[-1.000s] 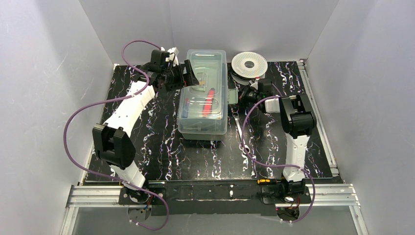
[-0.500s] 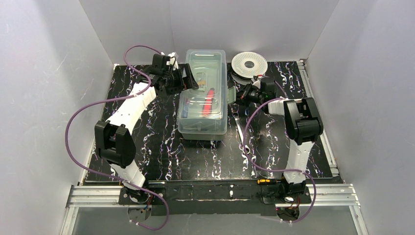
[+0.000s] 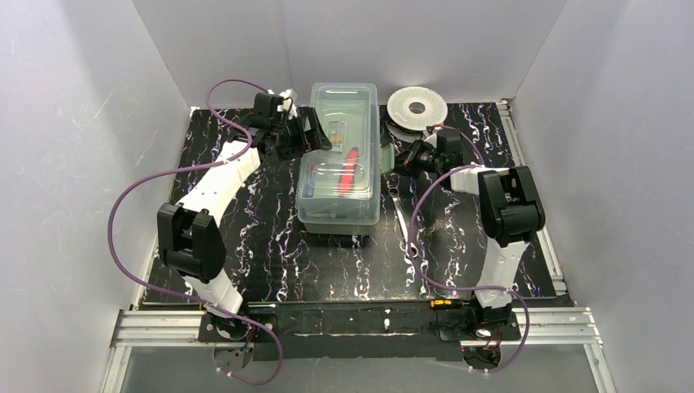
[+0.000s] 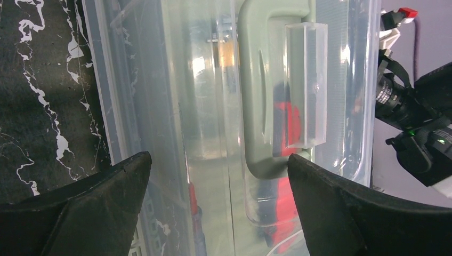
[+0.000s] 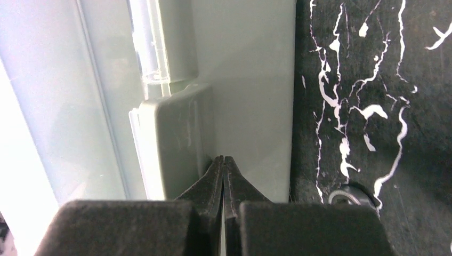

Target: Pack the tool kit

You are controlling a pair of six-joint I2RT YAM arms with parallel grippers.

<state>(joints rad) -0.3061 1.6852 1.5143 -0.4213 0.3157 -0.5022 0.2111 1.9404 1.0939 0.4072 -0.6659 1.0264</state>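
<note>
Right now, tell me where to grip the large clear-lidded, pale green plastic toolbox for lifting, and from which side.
Grip the pale green handle on the left side of the toolbox, coming from the left. It is a narrow, latch-like grip on that side, so the jaws should close across it; the box itself looks too wide. The open left gripper faces it.

The white-and-black left arm rises from its base, folds at a black elbow and stretches forward to the left side of the clear-lidded, pale green plastic toolbox. Its black two-finger left claw is spread wide, fingers apart over the toolbox lid. The white-and-black right arm stands taller, bends at its elbow and angles in towards the toolbox's right side. There the right claw is closed tight, its tips together at the toolbox wall.
</note>
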